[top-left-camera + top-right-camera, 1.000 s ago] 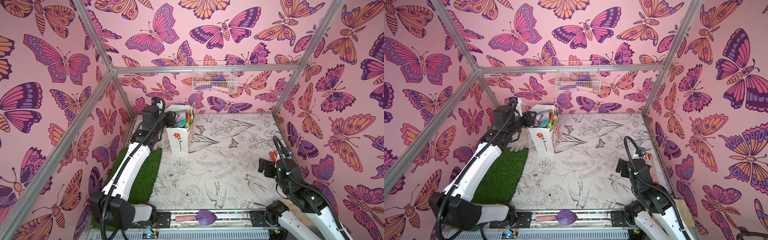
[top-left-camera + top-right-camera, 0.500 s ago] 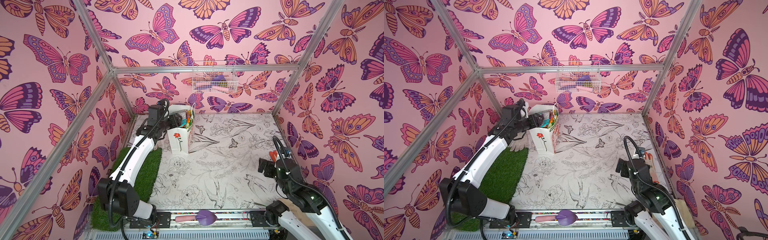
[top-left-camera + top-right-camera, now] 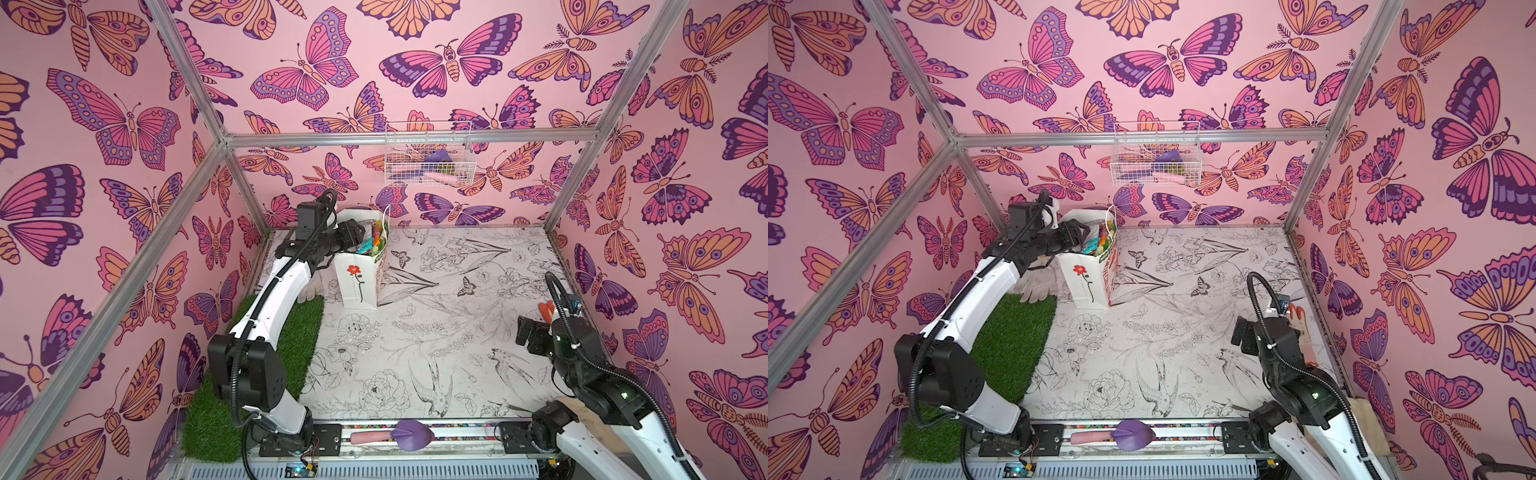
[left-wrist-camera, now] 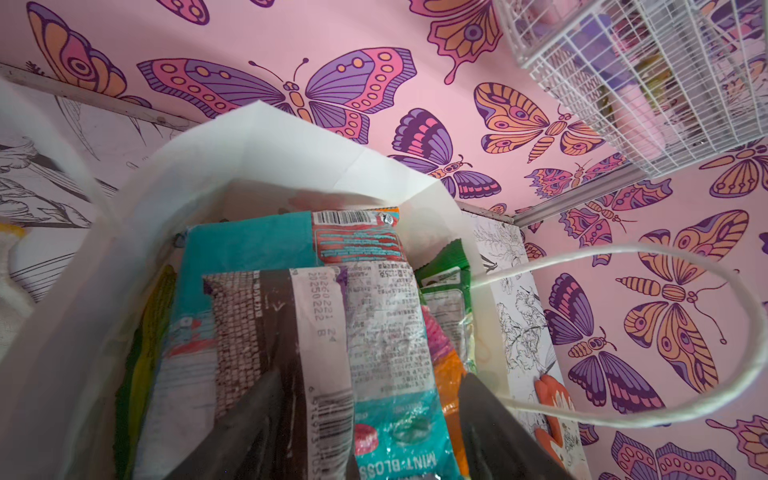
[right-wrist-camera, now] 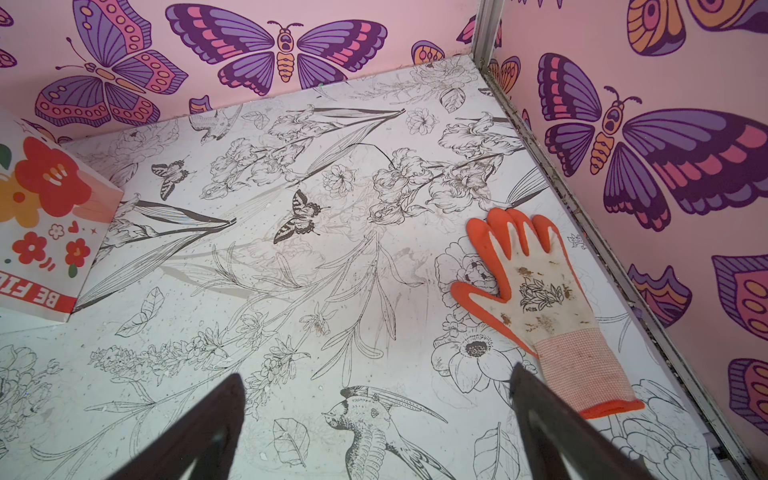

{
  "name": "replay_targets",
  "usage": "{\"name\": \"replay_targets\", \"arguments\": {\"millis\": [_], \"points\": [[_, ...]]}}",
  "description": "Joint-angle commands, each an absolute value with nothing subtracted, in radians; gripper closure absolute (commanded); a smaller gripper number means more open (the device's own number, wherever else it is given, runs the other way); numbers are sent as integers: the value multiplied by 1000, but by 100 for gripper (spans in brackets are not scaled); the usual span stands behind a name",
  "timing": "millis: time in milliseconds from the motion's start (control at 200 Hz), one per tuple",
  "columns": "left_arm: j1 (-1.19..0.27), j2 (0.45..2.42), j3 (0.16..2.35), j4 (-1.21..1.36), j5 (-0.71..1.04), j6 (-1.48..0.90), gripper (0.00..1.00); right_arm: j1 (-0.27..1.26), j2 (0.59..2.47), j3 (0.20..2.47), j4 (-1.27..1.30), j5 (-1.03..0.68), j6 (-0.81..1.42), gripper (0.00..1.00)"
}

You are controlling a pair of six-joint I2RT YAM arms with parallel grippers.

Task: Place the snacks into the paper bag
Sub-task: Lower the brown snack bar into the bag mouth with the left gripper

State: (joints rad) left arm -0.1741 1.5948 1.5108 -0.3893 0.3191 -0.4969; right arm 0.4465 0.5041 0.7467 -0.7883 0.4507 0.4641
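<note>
The white paper bag with a red flower print stands upright at the back left of the table. Several snacks stand packed inside it. My left gripper hangs at the bag's mouth. In the left wrist view the left gripper is open above a teal mint packet and a dark brown bar. A teal packet and a green packet stand beside them. My right gripper is open over bare table at the right.
An orange and white glove lies by the right wall. A white glove lies behind the grass mat. A white wire basket hangs on the back wall. A purple trowel lies on the front rail.
My left gripper's jaws have spread wider at the bag's mouth, and its wrist has shifted slightly toward the bag. The right arm has not moved.
</note>
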Motion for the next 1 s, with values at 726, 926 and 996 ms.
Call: {"name": "replay_targets", "arguments": {"millis": [726,926,996], "points": [[-185,1177,1382,-382,280,-377,28,443,581,718,-731,421,458,1],[-211,1065,1264,-380,94,-293,27,443,523,645,-621,410,415,1],[-220,1024,1213,-380,23,-272,27,443,498,622,-592,415,402,1]]}}
